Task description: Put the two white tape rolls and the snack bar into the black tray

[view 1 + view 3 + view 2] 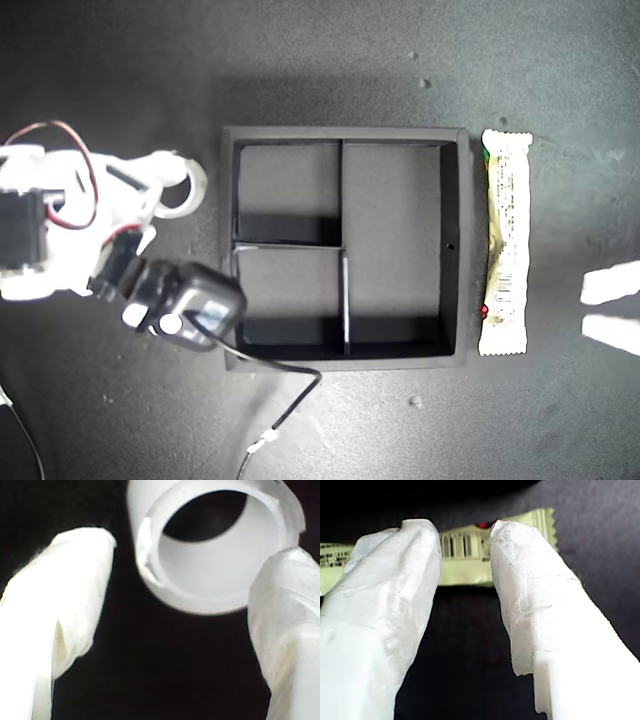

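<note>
My second gripper [187,550] stands with its jaws spread and nothing clamped. One white tape roll [215,575] sits right at the fingertips, one finger up against its rim, though whether it actually touches I cannot tell. In the exterior view that roll [190,185] lies on the dark mat at the exterior view's left, just outside the black tray [455,250], whose three compartments are all bare. I can find only this one roll in any view. My first gripper [465,535] is likewise parted and holding nothing, its fingers aimed at the snack bar [465,555] ahead, near the crimped end with the red spot. The snack bar [503,245] lies lengthwise just beside the tray's wall at the exterior view's right, and the two pale fingertips show at that edge, apart from it. The roll looks light and stiff, probably slick on its face, so pinching across the ring wall, one finger through the open centre, seems safest. The bar looks light too, with a slippery, crinkly wrapper. I would grip it across its narrow width near the middle, not by a floppy end.
</note>
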Available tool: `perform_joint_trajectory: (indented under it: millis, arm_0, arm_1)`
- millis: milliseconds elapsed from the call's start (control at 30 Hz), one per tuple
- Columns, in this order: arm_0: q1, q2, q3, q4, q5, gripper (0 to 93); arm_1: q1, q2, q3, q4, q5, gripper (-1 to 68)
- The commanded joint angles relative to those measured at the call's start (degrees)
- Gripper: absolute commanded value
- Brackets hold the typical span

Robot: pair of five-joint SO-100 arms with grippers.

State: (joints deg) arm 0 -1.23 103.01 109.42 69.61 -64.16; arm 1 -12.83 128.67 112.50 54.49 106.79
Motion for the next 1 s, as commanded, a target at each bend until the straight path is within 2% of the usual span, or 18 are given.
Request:
perform_joint_trajectory:
  millis: [0, 500, 733, 833, 967]
  arm_0:
    - [-1.2, -0.3, -0.4, -0.7, -0.7, 20.6]
    - [1.8, -4.2, 2.3, -5.4, -5.0, 19.8]
    - [1.0, -13.6, -0.4, -6.9, -5.3, 19.5]
    - [-0.6, -18.1, -1.9, -6.9, -5.5, 16.6]
    - [-4.0, -20.7, -1.7, -6.9, -5.0, 7.6]
  arm_1:
    - [-1.2, -2.2, -4.2, 2.3, -51.0, 8.9]
    - [-1.5, -2.4, -1.8, 4.0, -47.9, 8.3]
    - [-1.6, -3.5, -2.0, 3.3, -49.5, 8.9]
    - [-2.2, -10.3, -6.0, 5.1, -54.1, 12.9]
    - [-2.2, -22.1, -12.0, 9.5, -60.8, 18.1]
